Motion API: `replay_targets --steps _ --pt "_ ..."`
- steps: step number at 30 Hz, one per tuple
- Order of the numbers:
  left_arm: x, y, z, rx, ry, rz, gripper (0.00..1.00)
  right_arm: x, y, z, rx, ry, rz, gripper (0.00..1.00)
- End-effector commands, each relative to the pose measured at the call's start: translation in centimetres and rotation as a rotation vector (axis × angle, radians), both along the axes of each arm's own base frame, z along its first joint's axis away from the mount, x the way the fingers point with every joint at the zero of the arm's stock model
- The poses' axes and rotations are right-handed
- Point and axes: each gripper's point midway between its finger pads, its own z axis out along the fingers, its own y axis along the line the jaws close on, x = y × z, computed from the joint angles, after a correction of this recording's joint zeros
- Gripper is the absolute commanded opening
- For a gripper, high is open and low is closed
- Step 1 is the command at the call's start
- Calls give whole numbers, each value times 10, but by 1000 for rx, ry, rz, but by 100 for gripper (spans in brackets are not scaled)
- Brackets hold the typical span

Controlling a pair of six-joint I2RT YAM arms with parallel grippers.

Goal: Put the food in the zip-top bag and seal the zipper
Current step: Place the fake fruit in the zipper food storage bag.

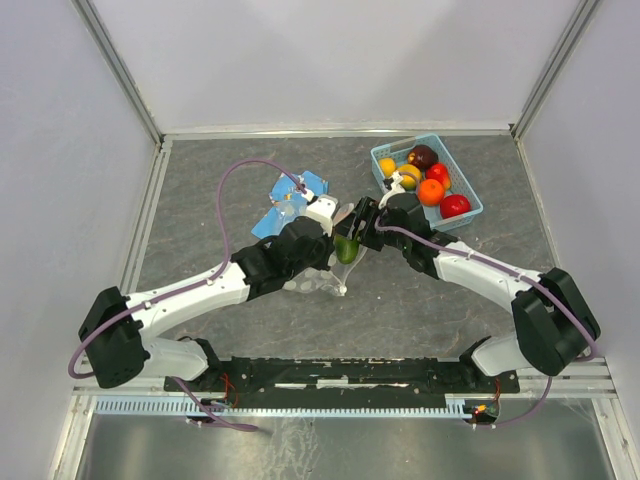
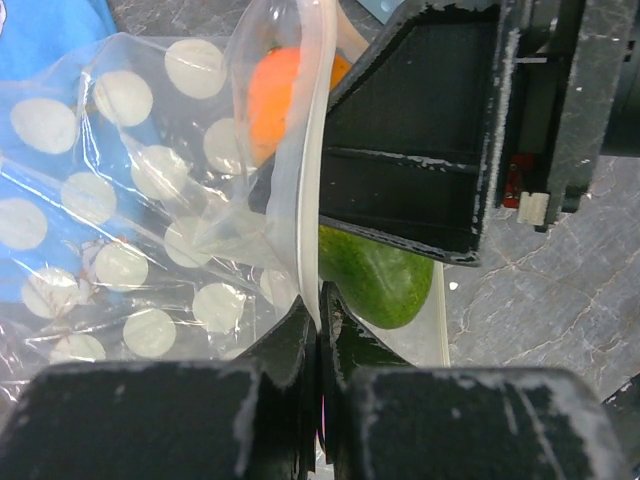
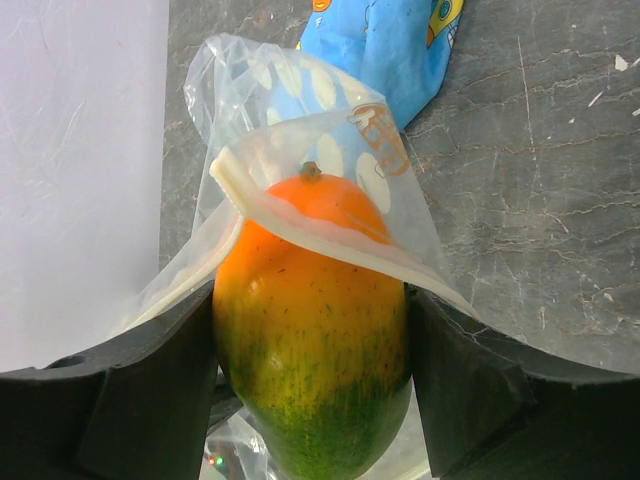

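Because the two arms meet over the middle of the table (image 1: 200, 200), the top view hides most of the bag (image 2: 120, 200), showing only a clear scrap under the wrists and the green end of one fruit (image 1: 346, 250) between them. The left claw (image 2: 318, 320) is pinched tight on the zipper (image 2: 305, 200), the white strip rising edge-on from between its black fingers. The right claw (image 3: 310, 380) clasps the fruit (image 3: 310, 320) by its sides, its jaws spread to the fruit's width, the fingers cut off at the bottom of its own view. The orange stem end sits just under the bag's mouth, the zipper (image 3: 300, 225) draped across it, while the green half stays outside. From the left wrist, a black finger of the right claw blocks much of the fruit, leaving an orange patch seen through plastic and a green bulge below. Whether the fruit touches the table cannot be told. A blue cloth (image 3: 400, 50) lies beyond the bag, partly under it. The other fruits (image 1: 430, 190) crowd the basket (image 1: 470, 180) at the far right, overlapping too much for a sure count
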Motion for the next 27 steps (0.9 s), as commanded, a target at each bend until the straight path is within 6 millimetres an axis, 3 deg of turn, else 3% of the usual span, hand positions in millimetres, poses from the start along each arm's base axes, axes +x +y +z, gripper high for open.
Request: replay_targets --steps 1,10,21,27 --pt "9 -1 12 -25 -39 38 3 0 0 28 21 -82 14 65" --pt "8 -1 14 -41 -34 40 3 -2 -4 30 11 -91 11 78" --pt "-5 -21 20 -138 5 -50 3 9 -5 20 31 -74 -66 86" --pt "-3 -17 20 -131 -2 -28 3 6 -1 22 35 -79 -53 88"
